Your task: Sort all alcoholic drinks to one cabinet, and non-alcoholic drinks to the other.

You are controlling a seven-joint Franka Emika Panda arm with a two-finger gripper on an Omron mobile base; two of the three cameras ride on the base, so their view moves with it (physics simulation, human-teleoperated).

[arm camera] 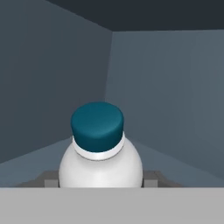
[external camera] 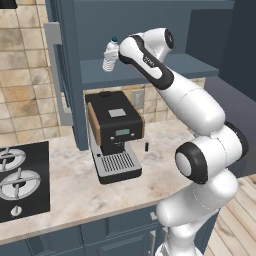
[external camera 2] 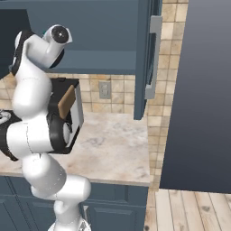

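Cabinet interior (arm camera: 166, 78) behind gripped water bottle (arm camera: 99, 148).

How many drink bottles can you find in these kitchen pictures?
1: a water bottle with a teal cap, held by the gripper at the open upper cabinet. Other bottles may be elsewhere, beyond these views.

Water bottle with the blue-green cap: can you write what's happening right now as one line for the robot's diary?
held: water bottle | gripper: shut on it | bottle: upright | place: at open upper cabinet | below: coffee machine on counter
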